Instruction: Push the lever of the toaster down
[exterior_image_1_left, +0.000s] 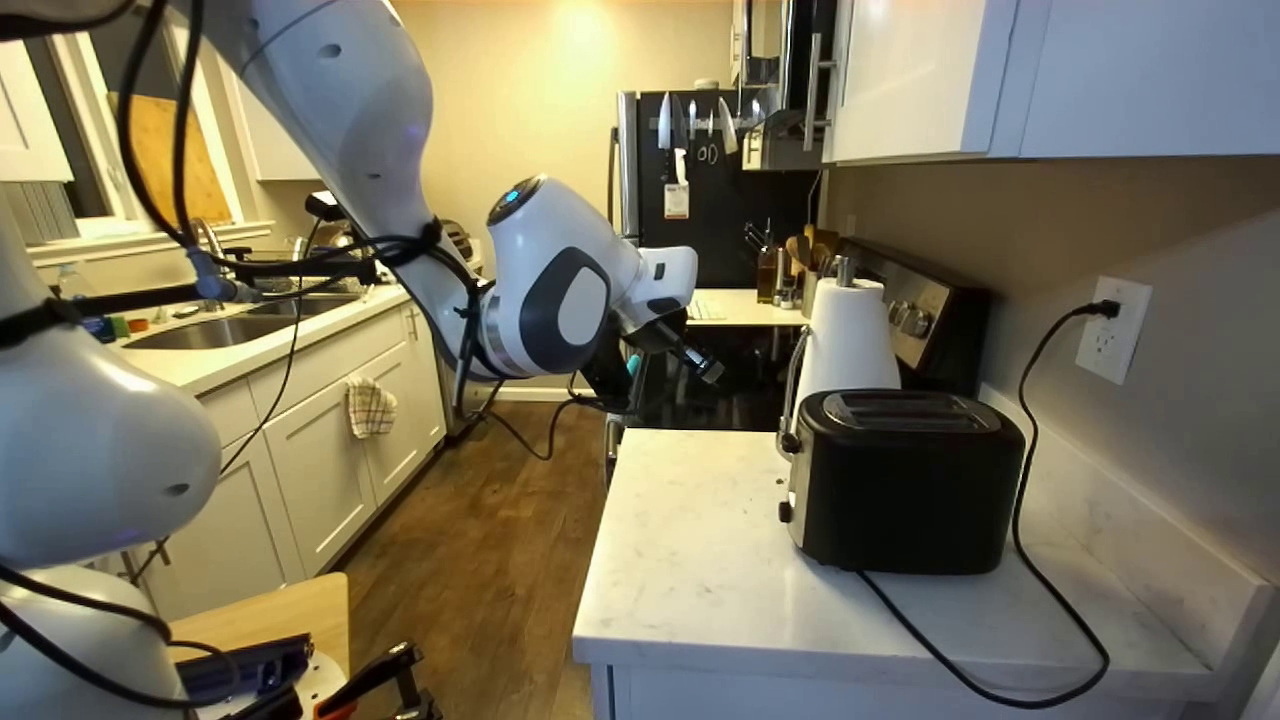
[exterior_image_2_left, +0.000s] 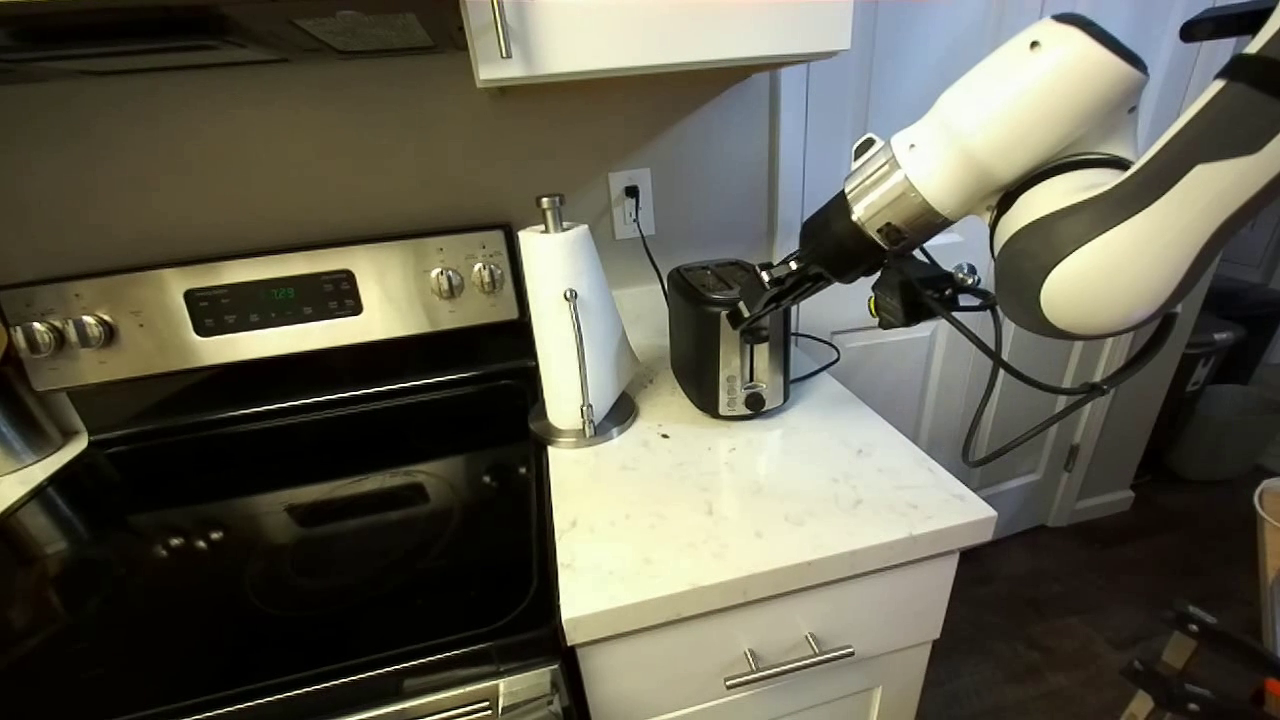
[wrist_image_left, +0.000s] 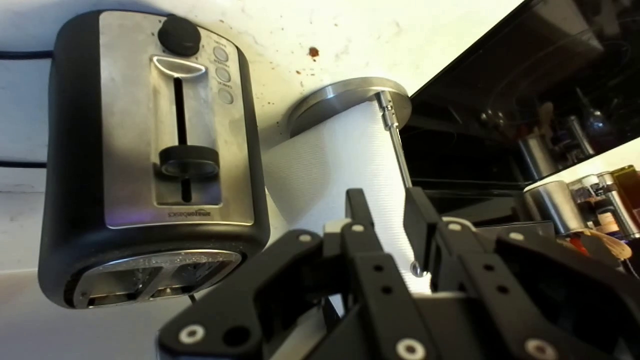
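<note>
Plainly, the lever (wrist_image_left: 189, 161) is up and not yet pressed: in the wrist view, where the toaster (exterior_image_1_left: 905, 480) appears upside down, it sits left of centre, near the lower end of its slot (wrist_image_left: 180, 110), with the dial (wrist_image_left: 179, 36) past the opposite end, at the upper left. Right of centre in an exterior view, the toaster stands upright on the pale surface (exterior_image_1_left: 690, 540). The pincer (wrist_image_left: 386, 200) shows at the bottom of the wrist view, right of the toaster; its jaws stand a little apart with nothing held between them, and it isn't touching the lever.

The step in hand looks to be lining up for the push. To do it well, I'd bring the pincer over toward the left of the wrist view, close the jaws into one firm, blunt tip, and seat it on the lever's top side, which faces the bottom of that frame. Then press evenly along the slot toward the dial until the lever reaches the end. A push off to one edge may slip, and leaning in may shove the toaster back, so keep the force downward.

Farther out, the paper towel roll (exterior_image_2_left: 555, 320) stands near the toaster, so swing clear of it.
</note>
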